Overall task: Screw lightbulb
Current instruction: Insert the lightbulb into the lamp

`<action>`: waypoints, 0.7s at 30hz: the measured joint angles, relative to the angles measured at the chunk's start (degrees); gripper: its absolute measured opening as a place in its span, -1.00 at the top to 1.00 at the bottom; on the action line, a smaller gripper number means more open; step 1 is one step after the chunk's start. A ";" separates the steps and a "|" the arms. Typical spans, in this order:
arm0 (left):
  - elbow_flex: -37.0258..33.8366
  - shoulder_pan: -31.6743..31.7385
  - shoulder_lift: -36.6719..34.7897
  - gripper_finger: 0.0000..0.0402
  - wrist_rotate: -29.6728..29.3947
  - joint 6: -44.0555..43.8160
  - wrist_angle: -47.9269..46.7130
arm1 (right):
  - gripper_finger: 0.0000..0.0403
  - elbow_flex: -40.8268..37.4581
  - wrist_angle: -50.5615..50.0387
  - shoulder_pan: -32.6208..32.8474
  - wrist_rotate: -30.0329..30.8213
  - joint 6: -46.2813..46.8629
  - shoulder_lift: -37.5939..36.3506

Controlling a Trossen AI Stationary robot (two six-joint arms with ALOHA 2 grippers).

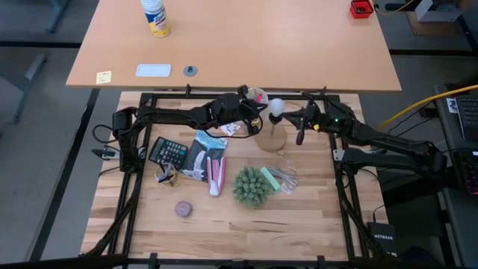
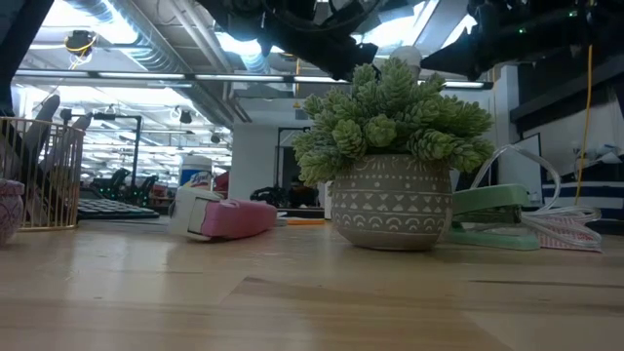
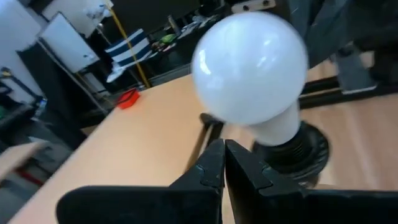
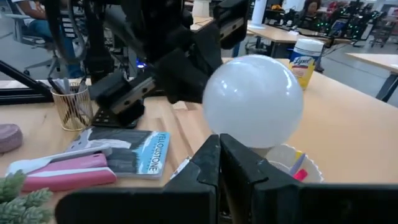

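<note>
The lightbulb [image 1: 275,107] sits upright in the black socket [image 3: 297,151]. Left gripper [image 3: 224,163] and right gripper [image 4: 219,163], fingers pressed together and holding nothing, flank it just beside the glass.

The lightbulb [image 1: 275,106], white, frosted and pear-shaped, is being held upright with its neck seated in a black socket [image 3: 297,149]. It is being flanked by the left gripper [image 1: 257,109] and the right gripper [image 1: 293,116], just beside each.
</note>
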 joint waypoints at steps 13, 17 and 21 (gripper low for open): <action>0.00 -0.59 0.00 0.97 -7.26 1.85 3.11 | 0.92 -0.02 -3.18 -0.09 5.50 -0.66 -9.65; 0.00 -1.41 -0.42 0.97 -7.17 2.61 4.46 | 0.92 -0.02 -3.09 -0.09 9.27 -3.23 -11.57; 0.00 -2.74 -2.57 0.97 -6.55 2.12 4.68 | 0.92 -0.02 -2.77 -0.11 13.53 -5.14 -11.59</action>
